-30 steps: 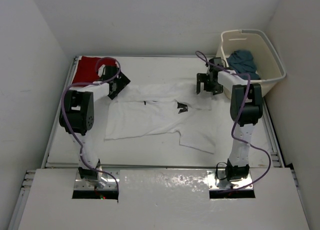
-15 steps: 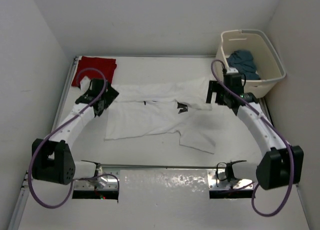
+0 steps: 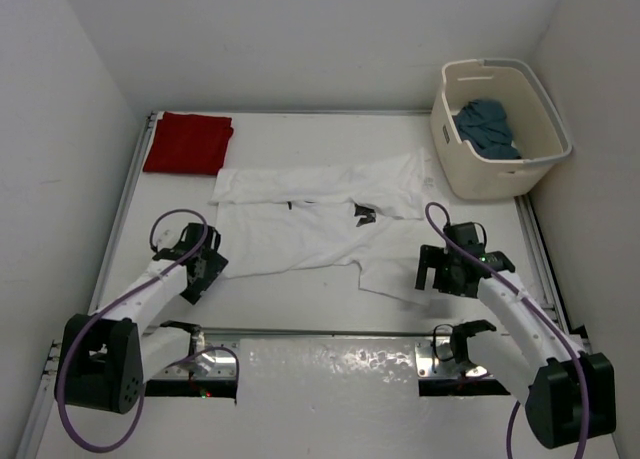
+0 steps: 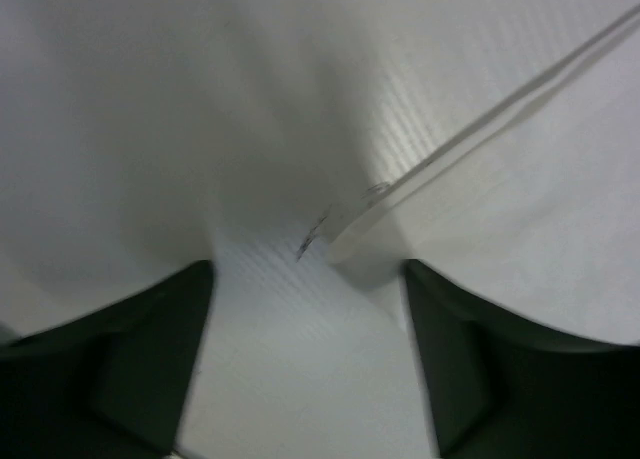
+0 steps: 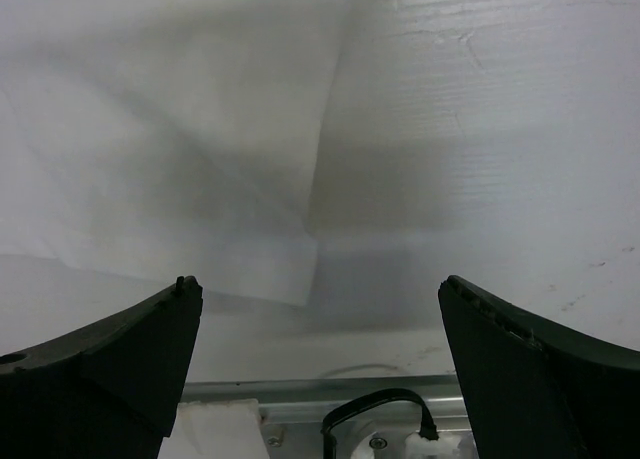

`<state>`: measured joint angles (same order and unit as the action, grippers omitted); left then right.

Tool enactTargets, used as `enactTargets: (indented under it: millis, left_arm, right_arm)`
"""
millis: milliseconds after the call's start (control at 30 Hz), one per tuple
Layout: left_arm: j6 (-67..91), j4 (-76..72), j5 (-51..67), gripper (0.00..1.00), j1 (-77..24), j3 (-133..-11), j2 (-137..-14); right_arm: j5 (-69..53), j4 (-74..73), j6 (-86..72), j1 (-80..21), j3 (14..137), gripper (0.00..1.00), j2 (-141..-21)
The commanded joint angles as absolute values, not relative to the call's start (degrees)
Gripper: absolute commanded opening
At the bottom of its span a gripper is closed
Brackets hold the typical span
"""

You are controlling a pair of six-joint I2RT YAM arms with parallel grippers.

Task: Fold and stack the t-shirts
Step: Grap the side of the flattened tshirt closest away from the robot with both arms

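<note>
The white t-shirt (image 3: 310,224) lies spread mid-worktop (image 3: 300,139), with the red t-shirt (image 3: 188,143) folded at the far left corner and the teal t-shirt (image 3: 487,127) in the basket (image 3: 455,169), so the first fold of the white one looks to be in hand. The left gripper (image 3: 205,269) and right gripper (image 3: 432,271) sit at its near corners, fingers (image 5: 120,349) wide apart and empty; they probably need to pinch the hem corner on the left and the sleeve's edge on the right and carry them away from the bases. There is open room beyond the collar, but the near rail is close.
</note>
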<state>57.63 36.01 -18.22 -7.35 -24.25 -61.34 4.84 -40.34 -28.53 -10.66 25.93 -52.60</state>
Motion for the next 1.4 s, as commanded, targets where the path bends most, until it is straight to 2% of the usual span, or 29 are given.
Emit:
enactTargets:
  millis: [0, 33, 67, 133, 167, 233, 267, 400, 667, 733, 800, 867, 900, 967, 1000, 1067, 1367]
  left_arm:
    - [58.54, 26.12, -13.81, 0.66, -6.42, -22.32, -64.24]
    - [58.54, 25.58, -13.28, 0.6, -6.42, -21.8, -64.94]
    - [58.62, 24.97, -13.01, 0.49, -6.33, -21.27, -65.21]
    - [59.06, 24.26, -13.27, 0.45, -6.33, -19.87, -65.56]
    - [58.8, 22.95, -12.92, 0.37, -6.33, -19.52, -65.65]
    - [58.71, 20.93, -11.96, 0.18, -6.33, -18.81, -65.83]
    - [58.54, 20.05, -11.43, 0.0, -6.33, -18.81, -66.0]
    - [58.45, 19.77, -11.42, 0.0, -6.33, -19.51, -66.36]
    - [58.36, 20.92, -12.57, 0.0, -6.33, -21.0, -65.74]
    - [58.36, 21.0, -12.57, 0.0, -6.33, -21.18, -65.83]
    - [58.27, 21.53, -12.83, 0.0, -6.33, -21.71, -65.83]
    - [58.01, 22.23, -12.92, 0.0, -6.33, -22.15, -65.83]
    - [57.83, 22.24, -13.01, 0.0, -6.42, -22.58, -65.83]
    - [57.66, 23.11, -12.92, 0.0, -6.33, -23.2, -65.74]
    - [57.48, 23.46, -13.09, 0.0, -6.33, -23.81, -65.57]
    - [57.22, 24.34, -13.01, 0.0, -6.33, -24.26, -65.04]
    - [56.43, 26.19, -12.31, 0.0, -6.33, -28.21, -62.4]
  right_arm:
    - [4.04, -41.48, -29.53, -11.07, 24.96, 0.99, -51.07]
    - [4.13, -41.48, -30.14, -11.16, 24.53, 0.99, -50.98]
    - [3.87, -41.48, -30.49, -11.16, 23.83, 0.99, -50.89]
    - [2.47, -40.87, -31.46, -11.42, 22.77, 0.99, -50.63]
    - [1.68, -41.39, -32.07, -11.86, 22.68, 0.99, -50.45]
    - [1.5, -41.49, -32.95, -12.48, 21.72, 0.99, -50.19]
    - [1.58, -41.57, -33.13, -12.83, 21.45, 0.98, -50.19]
    - [2.46, -38.24, -33.22, -13.27, 20.48, 0.95, -52.98]
    - [-4.65, -25.68, -32.35, -14.41, 17.23, 0.75, -60.9]
    - [-4.83, -22.96, -32.26, -14.41, 16.88, 0.73, -62.31]
    - [-4.75, -21.89, -32.34, -14.41, 16.96, 0.66, -63.45]
    - [-6.06, -20.75, -32.34, -14.41, 17.4, 0.57, -64.86]
    - [-6.93, -20.31, -32.17, -14.5, 17.4, 0.42, -65.04]
    - [-7.99, -21.0, -32.34, -14.41, 17.49, 0.26, -64.86]
    - [-8.43, -21.53, -32.43, -14.41, 17.58, 0.14, -64.25]
    - [-8.53, -23.89, -32.87, -14.5, 17.58, 0.0, -63.02]
    - [-5.63, -29.17, -34.01, -14.33, 26.18, 0.0, -58.18]
